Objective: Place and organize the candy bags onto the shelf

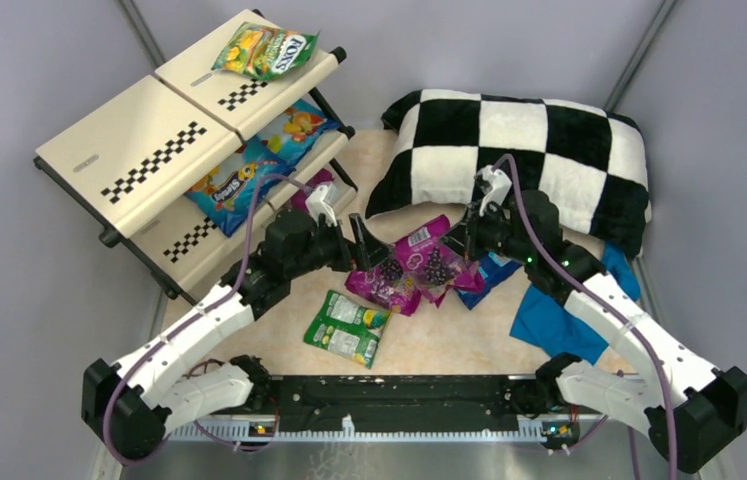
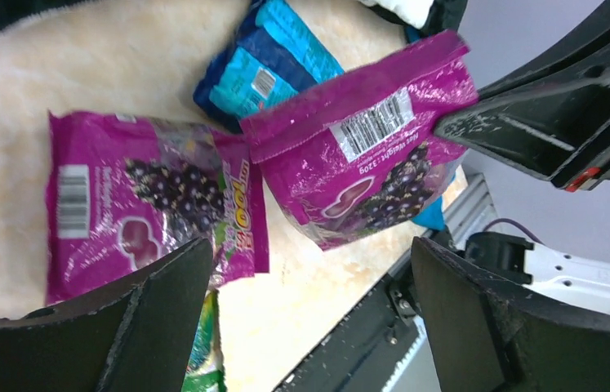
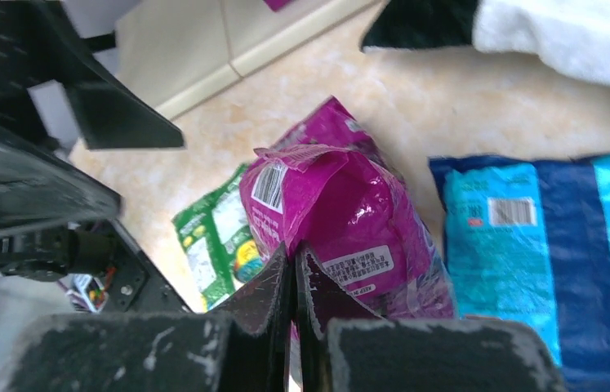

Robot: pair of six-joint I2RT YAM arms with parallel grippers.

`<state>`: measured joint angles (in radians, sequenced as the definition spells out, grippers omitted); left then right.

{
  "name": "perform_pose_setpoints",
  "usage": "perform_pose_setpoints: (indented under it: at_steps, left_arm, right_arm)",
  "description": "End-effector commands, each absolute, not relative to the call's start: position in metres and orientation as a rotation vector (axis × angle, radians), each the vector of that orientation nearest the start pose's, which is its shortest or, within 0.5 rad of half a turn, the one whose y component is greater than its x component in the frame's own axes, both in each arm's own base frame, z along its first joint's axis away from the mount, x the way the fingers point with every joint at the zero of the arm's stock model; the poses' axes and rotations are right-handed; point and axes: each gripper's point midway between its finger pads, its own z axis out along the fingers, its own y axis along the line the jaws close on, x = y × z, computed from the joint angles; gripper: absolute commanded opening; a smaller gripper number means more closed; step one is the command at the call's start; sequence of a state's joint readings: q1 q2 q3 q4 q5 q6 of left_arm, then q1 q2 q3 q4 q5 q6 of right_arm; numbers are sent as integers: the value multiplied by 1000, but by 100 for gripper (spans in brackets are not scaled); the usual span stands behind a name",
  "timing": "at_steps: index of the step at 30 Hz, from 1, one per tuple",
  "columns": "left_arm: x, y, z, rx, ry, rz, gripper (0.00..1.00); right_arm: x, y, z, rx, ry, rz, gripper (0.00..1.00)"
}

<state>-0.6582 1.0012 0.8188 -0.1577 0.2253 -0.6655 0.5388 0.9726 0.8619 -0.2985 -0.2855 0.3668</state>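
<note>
Pinching a magenta candy bag (image 3: 342, 212) with right end effector (image 3: 295, 255), left end effector (image 2: 309, 255) spread nearby

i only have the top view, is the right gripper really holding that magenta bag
observer: yes, the right wrist view shows the right gripper shut on the magenta bag at its edge
operator: is the left gripper open
observer: wide open and empty in the left wrist view, left gripper, with a second magenta bag lying flat before it
operator: which side of the blue bag is up
observer: the blue bag lies barcode side up
</note>
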Motion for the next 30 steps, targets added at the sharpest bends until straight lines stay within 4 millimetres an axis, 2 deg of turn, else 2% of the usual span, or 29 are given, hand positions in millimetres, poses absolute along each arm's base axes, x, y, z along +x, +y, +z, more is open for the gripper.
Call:
perform_pose_setpoints:
  at_steps: [1, 5, 10, 13, 16, 21, 24, 28, 30]
  left_arm:
    - [220, -267, 255, 84, 2029, -1226, 97]
    - [220, -254, 258, 55, 2011, -1162, 97]
    - [227, -236, 241, 17, 2070, -1005, 95]
    - [229, -233, 226, -12, 2109, -972, 93]
    - [232, -233, 211, -41, 2138, -950, 90]
    - [241, -217, 178, -59, 2212, -774, 90]
    - [240, -226, 160, -21, 2245, -805, 90]
    - [239, -228, 139, 18, 2286, -782, 77]
    - [239, -225, 132, 15, 2279, -763, 74]
  right_arm:
    - [249, 256, 310, -463, 1786, 1086, 0]
    - [241, 285, 325, -511, 1740, 1334, 0]
    - [253, 311, 306, -549, 1861, 1468, 0]
    - [257, 324, 282, -591, 1970, 1539, 0]
    - [268, 327, 251, -606, 2117, 1496, 0]
    - [287, 330, 213, -645, 2247, 1391, 0]
    - [297, 333, 197, -689, 2286, 1347, 0]
    - [314, 334, 173, -726, 2372, 1260, 0]
    - [321, 335, 168, -719, 2383, 1235, 7]
